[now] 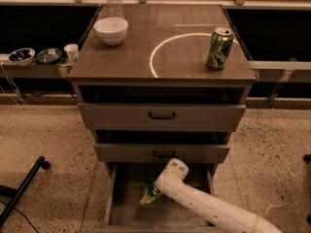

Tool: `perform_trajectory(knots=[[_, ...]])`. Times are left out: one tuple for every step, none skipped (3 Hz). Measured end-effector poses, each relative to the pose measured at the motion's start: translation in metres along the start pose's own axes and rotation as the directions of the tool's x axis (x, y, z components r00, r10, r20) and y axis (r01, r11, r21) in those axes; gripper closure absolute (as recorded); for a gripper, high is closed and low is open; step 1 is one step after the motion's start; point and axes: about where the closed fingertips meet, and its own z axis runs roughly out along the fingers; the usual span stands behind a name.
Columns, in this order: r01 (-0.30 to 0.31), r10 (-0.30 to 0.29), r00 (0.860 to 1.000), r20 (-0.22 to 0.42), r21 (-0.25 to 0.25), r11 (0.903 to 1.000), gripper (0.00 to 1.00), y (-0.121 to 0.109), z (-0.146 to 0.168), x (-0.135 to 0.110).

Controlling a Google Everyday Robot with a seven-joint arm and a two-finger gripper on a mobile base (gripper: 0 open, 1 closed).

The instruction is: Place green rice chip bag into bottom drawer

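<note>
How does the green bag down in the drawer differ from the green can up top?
The green rice chip bag is tilted inside the open bottom drawer, at the gripper; the can stands upright on the cabinet top. The bag looks flat, the can round. Both are green.

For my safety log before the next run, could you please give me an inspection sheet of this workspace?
Surface: cabinet top, brown, white ring marked on it.
Job's things: green rice chip bag inside the open bottom drawer.
Clutter: white bowl and green can, both upright on the top.
Gripper: gripper down in the bottom drawer, at the bag.
Cables: thin cable on the floor, lower left.
Surroundings: small bowls and cup on the left shelf; black stand leg on the floor.
</note>
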Motion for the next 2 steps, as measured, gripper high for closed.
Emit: perform_trajectory(knots=[[-0.009, 0.009, 0.994, 0.106, -0.005, 1.0000, 0.30, 0.0102, 0.0210, -0.0046], [0.011, -0.011, 0.991, 0.132, 0.003, 0.9999, 0.06, 0.0108, 0.0248, -0.0077]])
